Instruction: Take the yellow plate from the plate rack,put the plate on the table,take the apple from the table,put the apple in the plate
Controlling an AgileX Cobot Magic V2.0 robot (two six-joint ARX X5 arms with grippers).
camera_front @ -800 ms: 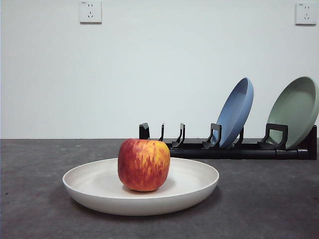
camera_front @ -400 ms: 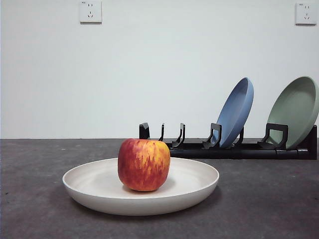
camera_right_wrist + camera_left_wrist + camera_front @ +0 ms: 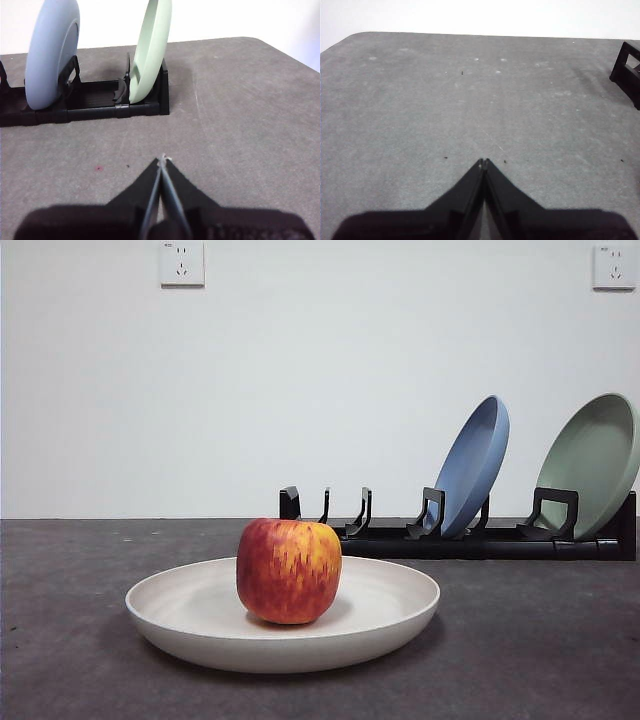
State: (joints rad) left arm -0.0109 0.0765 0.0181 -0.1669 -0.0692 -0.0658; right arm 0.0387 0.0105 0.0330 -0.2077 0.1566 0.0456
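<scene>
Change: nothing has moved across the front view since a second ago, apple and plates sit exactly where they were.
Apple: the apple (image 3: 288, 571) stands upright inside the yellow plate (image 3: 190, 625), a touch left of its centre, red with yellow-orange streaks.
Yellow plate: flat on the table (image 3: 540, 640), in front of the plate rack (image 3: 470, 540) and apart from it.
Plate rack: its left slots stand bare; the blue plate (image 3: 473, 464) leans in a middle slot and the pale green plate (image 3: 592, 462) leans at the right end.
Left gripper: the left gripper (image 3: 484, 162) hangs over bare table, jaws pressed tip to tip, nothing between them; one end of the rack (image 3: 626, 70) shows at the edge of its view.
Right gripper: the right gripper (image 3: 163, 161) has its jaws closed together and empty, pointing toward the rack end with the pale green plate (image 3: 151, 47) and the blue plate (image 3: 52, 50).
Wall: two sockets (image 3: 181, 263) high on the white wall.
</scene>
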